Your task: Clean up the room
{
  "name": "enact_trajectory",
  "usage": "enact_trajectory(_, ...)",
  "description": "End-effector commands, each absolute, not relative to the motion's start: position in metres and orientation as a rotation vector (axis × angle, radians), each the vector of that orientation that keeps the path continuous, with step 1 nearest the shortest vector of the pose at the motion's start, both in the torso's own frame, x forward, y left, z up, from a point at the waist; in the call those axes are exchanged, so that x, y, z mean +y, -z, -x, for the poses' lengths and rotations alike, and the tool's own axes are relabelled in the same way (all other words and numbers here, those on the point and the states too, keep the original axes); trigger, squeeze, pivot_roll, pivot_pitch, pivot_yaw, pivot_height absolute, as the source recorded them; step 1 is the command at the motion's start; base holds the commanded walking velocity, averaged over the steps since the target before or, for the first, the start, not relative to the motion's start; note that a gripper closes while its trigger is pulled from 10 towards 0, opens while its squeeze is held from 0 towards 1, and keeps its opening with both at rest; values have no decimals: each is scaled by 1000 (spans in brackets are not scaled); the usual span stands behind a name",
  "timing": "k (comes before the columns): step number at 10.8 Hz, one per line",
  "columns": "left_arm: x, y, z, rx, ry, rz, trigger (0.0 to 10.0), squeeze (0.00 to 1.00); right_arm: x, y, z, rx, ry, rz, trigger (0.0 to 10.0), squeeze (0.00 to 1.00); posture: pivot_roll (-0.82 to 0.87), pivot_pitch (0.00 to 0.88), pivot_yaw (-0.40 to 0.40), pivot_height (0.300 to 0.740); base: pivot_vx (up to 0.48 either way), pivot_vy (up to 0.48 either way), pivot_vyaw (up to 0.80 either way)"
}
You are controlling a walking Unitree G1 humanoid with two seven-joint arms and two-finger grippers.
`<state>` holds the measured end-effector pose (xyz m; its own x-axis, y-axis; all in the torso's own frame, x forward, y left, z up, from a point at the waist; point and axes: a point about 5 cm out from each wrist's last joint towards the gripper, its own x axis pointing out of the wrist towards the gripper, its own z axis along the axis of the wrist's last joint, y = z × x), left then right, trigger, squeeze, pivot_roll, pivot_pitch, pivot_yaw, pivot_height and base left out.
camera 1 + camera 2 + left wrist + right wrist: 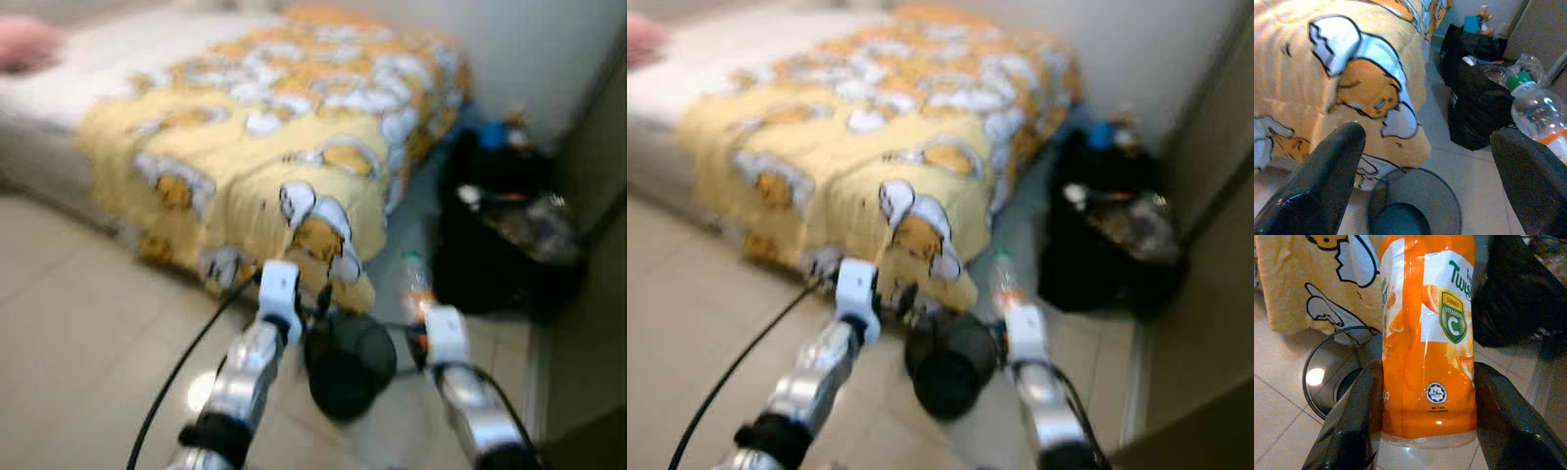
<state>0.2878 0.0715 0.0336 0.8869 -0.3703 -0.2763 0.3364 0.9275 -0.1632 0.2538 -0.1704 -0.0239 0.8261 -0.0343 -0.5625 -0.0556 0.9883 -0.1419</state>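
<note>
bottle in my right grip, bin on the floor at the bed's corner

the yellow cartoon blanket (pixel 294 127) hangs over the bed's near corner, black bags (pixel 509 235) by the wall to its right. the black wire bin (pixel 349 364) sits on the floor tiles below that corner, between my arms. my right gripper (pixel 1425 396) squeezes the orange-labelled bottle (pixel 1427 333) between both fingers, just beside the bin. my left gripper (pixel 1430 161) hangs spread wide above the bin, holding nothing.
</note>
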Motion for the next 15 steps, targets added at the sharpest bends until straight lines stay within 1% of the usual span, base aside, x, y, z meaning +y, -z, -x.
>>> enact_trajectory(1,67,-38,-292,291,366,126,10000,0,-176,18,-262,568,-10,184,10000,0,-47,0,11,740,262,-401,619)
enact_trajectory(2,73,-39,-295,275,354,86,10000,0,-172,13,-268,549,-31,195,10000,0,-44,0,10,740,319,-356,600)
enact_trajectory(3,80,-38,-297,270,334,11,10000,0,-168,10,-273,530,-47,194,10000,0,-26,0,4,740,0,0,581)
enact_trajectory(4,86,-51,-300,182,358,-18,10000,0,-166,8,-276,518,-45,182,10000,0,-16,0,3,740,0,0,0)
enact_trajectory(6,86,-52,-300,178,359,25,10000,0,-167,11,-275,528,-28,165,10000,0,-2,0,2,740,480,0,0)
enact_trajectory(9,78,-45,-295,218,431,6,10000,0,-166,19,-272,580,-25,162,10000,0,-2,0,6,740,480,0,0)
enact_trajectory(10,74,-42,-293,234,452,-30,10000,0,-168,25,-269,628,-21,156,10000,0,3,0,7,740,0,0,0)
enact_trajectory(11,73,-53,-293,196,491,-63,10000,0,-164,29,-270,698,-4,106,10000,0,59,0,20,740,0,0,0)
enact_trajectory(12,84,-58,-286,179,512,-109,10000,0,-155,24,-279,694,-4,88,10000,0,115,0,15,740,0,0,0)
enact_trajectory(13,96,-61,-276,185,494,-136,10000,0,-146,18,-287,679,-28,64,10000,0,193,22,4,740,0,0,0)
enact_trajectory(14,110,-65,-262,194,434,-125,10000,0,-136,13,-292,666,-60,40,10000,0,230,51,-1,740,0,0,0)
enact_trajectory(15,120,-67,-245,203,372,-85,10000,0,-128,12,-294,673,-73,35,10000,0,275,102,-6,740,0,0,0)
